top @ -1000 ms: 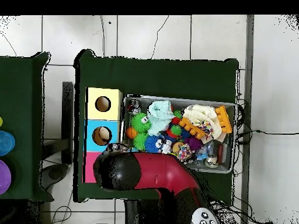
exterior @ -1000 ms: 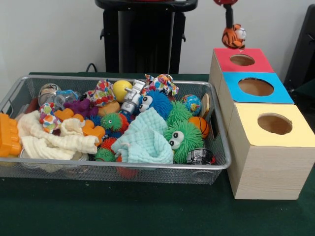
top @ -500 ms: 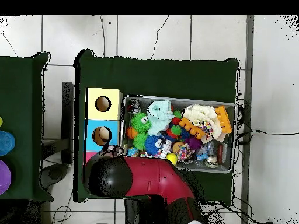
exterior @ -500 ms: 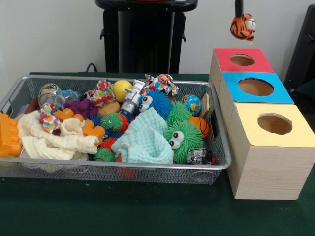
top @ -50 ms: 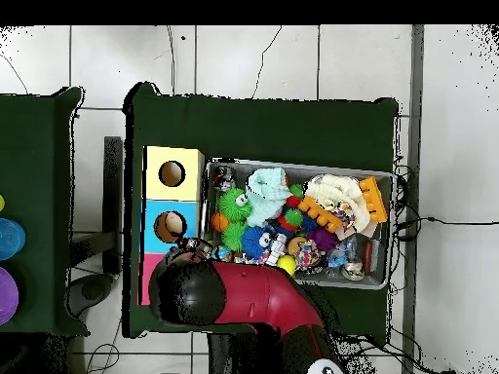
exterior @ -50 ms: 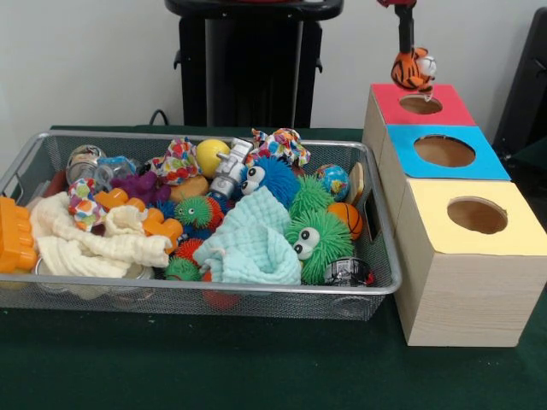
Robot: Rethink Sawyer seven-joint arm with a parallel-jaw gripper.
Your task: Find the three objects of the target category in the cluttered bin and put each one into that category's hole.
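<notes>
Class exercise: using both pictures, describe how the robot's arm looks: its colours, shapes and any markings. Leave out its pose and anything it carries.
In the overhead view, the arm is a thick, rounded red tube ending in a bulbous black joint, with a black and white part at its base. In the front view, only a thin dark stem with a bit of red at the top shows. No cables or lettering can be made out.

Front view: set low and close at the table's edge, facing across the green cloth (exterior @ -50 ms: 214, 367) toward the wall; fills with the wire bin (exterior @ -50 ms: 197, 290) and the three wooden boxes (exterior @ -50 ms: 466, 282); overhead view: hung high, looking straight down, far enough back to take in the whole table (top @ -50 ms: 263, 127), tiled floor (top @ -50 ms: 253, 58) and a second table (top @ -50 ms: 34, 205); turned half round against the front; shared: bin (top @ -50 ms: 297, 166), boxes (top @ -50 ms: 173, 195), cloth.
</notes>
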